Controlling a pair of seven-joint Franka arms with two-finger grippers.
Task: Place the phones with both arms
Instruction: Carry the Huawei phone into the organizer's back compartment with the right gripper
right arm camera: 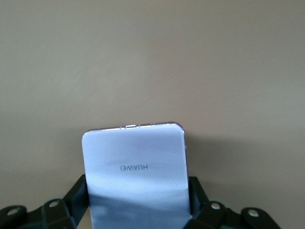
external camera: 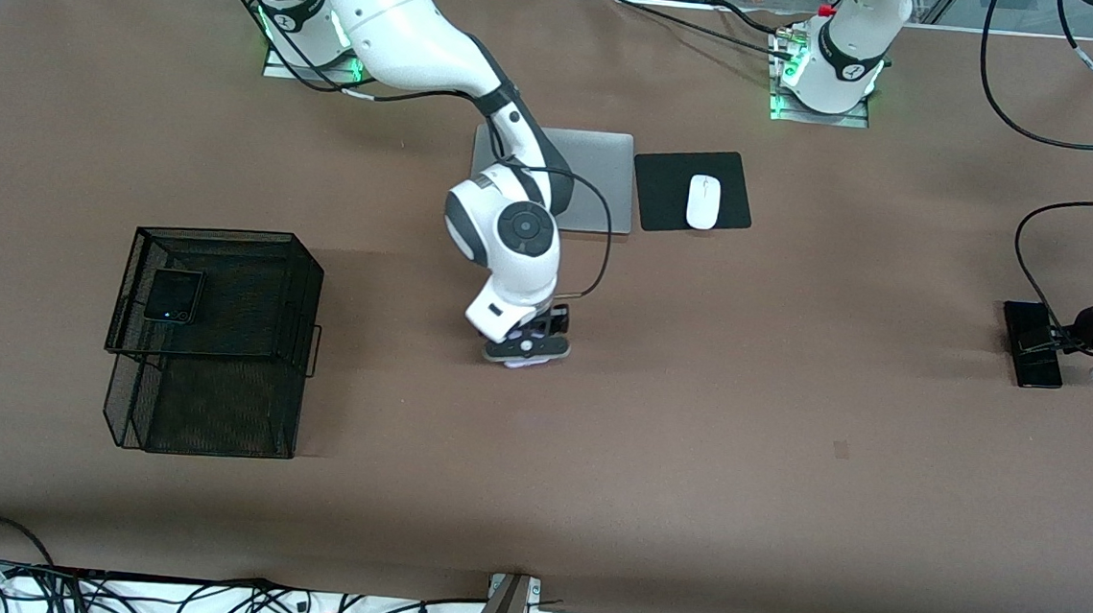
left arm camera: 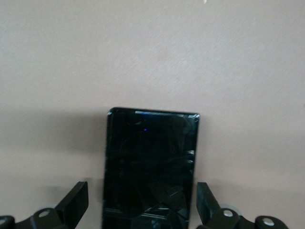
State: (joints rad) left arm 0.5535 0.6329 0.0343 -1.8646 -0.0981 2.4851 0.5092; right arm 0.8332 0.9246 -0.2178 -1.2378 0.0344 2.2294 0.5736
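Grasp step: right gripper [right arm camera: 138, 210] clamped on white phone [right arm camera: 135, 176]; left gripper [left arm camera: 143, 210] wide open astride long black phone [left arm camera: 150, 167]. Next: close, lift.

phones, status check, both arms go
Right gripper shut on white-lavender phone. Left gripper open astride slim black phone. Nothing in the way.

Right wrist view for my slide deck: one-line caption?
Right gripper shut on the white phone held above the brown table.
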